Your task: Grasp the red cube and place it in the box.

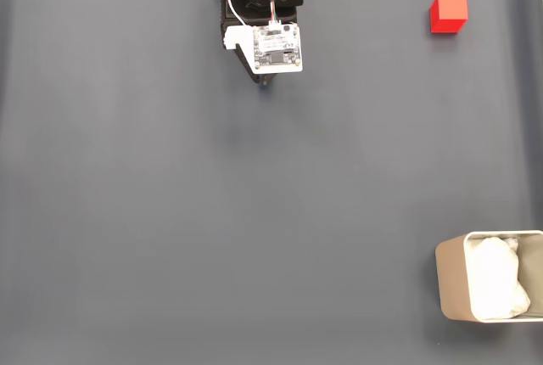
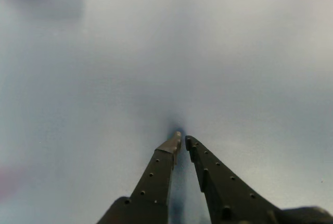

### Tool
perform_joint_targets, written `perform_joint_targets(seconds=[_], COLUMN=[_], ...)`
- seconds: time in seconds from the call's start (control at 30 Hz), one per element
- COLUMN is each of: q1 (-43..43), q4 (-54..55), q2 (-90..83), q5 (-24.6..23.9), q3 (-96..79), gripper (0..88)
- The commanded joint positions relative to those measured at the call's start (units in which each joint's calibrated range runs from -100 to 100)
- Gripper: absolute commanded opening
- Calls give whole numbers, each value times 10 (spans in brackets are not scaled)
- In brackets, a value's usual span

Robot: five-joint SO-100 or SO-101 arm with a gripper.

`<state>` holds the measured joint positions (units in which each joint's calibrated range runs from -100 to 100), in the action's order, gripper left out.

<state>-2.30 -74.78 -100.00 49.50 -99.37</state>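
Your gripper (image 2: 182, 138) has its two black fingers (image 2: 156, 174) drawn together, tips nearly touching with only a thin slit between them, and nothing sits in that slit. In the wrist view the tips hang close over the blurred grey-blue mat (image 2: 156, 52).

In the fixed view your arm (image 1: 263, 8) sits folded at the top edge, its white circuit board (image 1: 277, 47) facing the camera, and the gripper's dark tip (image 1: 266, 82) pokes out just below that board.

The red cube (image 1: 448, 13) lies well off to the right of your gripper in the fixed view, at about the same height in the picture, resting alone on the mat (image 1: 212, 212). The box (image 1: 451, 284) stands far from your gripper, down in the lower right corner, well below the cube, with crumpled white lining (image 1: 495, 289) inside it.
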Motion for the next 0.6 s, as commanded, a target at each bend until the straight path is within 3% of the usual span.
perform_joint_targets(seconds=[0.0,0.57], q1=[2,4], q4=[-11,-11], q2=[0,0], q5=[-6,-6], q3=[-5,-5], gripper=[0,0])
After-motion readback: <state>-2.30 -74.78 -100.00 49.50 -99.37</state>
